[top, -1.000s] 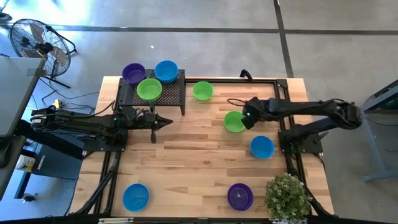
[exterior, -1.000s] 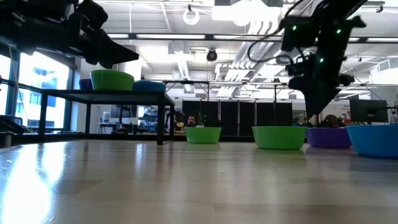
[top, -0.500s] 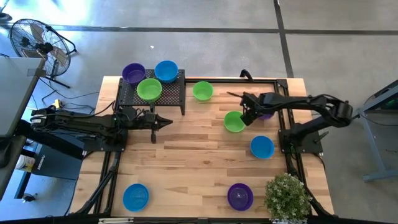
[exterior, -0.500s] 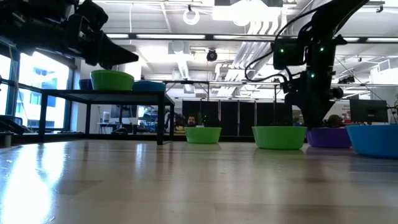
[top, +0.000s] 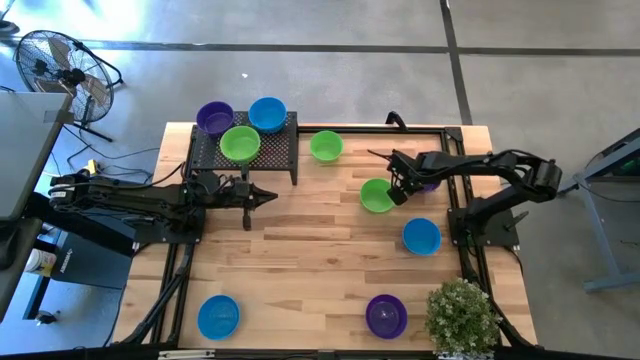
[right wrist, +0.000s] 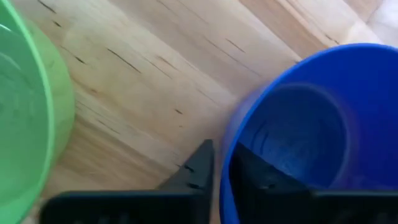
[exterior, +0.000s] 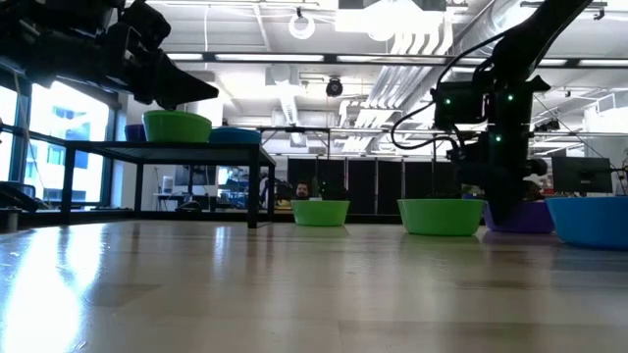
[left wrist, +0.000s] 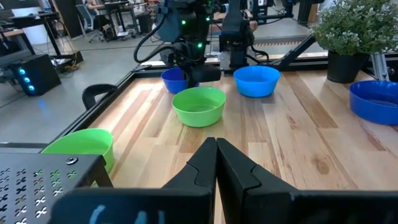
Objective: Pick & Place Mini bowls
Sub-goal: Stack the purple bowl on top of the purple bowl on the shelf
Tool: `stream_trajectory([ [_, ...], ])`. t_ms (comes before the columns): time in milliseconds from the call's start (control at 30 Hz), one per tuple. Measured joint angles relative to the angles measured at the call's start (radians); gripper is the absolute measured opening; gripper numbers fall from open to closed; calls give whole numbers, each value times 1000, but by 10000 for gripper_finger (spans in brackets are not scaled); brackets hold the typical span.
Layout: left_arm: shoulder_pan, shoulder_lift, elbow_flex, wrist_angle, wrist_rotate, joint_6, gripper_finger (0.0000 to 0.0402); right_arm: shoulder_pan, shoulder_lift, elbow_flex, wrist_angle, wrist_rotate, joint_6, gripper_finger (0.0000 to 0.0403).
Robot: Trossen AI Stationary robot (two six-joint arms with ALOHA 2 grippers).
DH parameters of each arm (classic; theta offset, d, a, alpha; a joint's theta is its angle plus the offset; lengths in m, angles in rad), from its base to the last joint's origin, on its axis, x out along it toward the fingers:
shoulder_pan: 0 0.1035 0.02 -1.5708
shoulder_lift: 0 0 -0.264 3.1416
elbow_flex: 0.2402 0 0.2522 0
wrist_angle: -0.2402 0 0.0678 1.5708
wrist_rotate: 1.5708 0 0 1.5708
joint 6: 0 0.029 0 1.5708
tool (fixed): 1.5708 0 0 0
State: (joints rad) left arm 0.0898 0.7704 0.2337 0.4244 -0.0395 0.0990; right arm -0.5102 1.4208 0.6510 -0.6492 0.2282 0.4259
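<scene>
My right gripper [top: 400, 189] points steeply down at a purple mini bowl [top: 430, 183], mostly hidden under its arm, just right of a green mini bowl [top: 376, 196]. It is shut on that bowl's rim. My left gripper [top: 268, 197] hovers shut in front of the black mesh rack [top: 275, 150], holding nothing. On the rack's top rest a purple [top: 214, 118], a blue [top: 267, 113] and a green mini bowl [top: 240, 144]. Other bowls sit on the table: green [top: 326, 146], blue [top: 421, 236], blue [top: 218, 316], purple [top: 386, 315]. My right gripper [right wrist: 217, 157] pinches the purple bowl's rim [right wrist: 227, 134] on the side facing the green bowl. One finger [right wrist: 254, 175] is inside the bowl and the other [right wrist: 194, 169] outside. The fingers come from above, pointing down. The bowl stands upright on the table.
A potted plant [top: 462, 316] stands at the near right corner. Black frame rails [top: 468, 250] run along the table's left, right and far edges. A fan [top: 60, 70] stands on the floor beyond the far left corner. Bare wood lies in the table's middle.
My right gripper has sunk toward the table and tipped more steeply downward, coming down onto the purple bowl beside the green one. The bowls stand where they were.
</scene>
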Motion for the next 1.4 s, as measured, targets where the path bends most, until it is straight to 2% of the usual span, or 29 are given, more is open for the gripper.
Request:
stream_trajectory([
  [67,0,0,0,0,0,0,1,0,0,0,0,0,-7,7],
  [200,0,0,0,0,-3,0,1,1,-19,0,-6,-15,-10,16],
  [500,0,0,0,-5,-4,0,1,93,-226,8,-73,-26,25,4],
  [633,1,0,0,-5,-4,0,0,167,-287,86,-176,2,64,4],
  [733,2,0,0,-5,-5,2,1,242,-286,188,-221,28,72,3],
  [867,2,0,0,-5,-8,6,1,367,-210,333,-141,69,18,3],
  [1033,2,0,0,-5,-31,6,1,501,-15,502,-13,70,-123,3],
  [1200,2,0,1,-8,-34,9,1,597,214,641,105,-9,-307,3],
  [1400,2,0,1,-16,-34,9,1,670,464,788,123,-106,-520,3],
])
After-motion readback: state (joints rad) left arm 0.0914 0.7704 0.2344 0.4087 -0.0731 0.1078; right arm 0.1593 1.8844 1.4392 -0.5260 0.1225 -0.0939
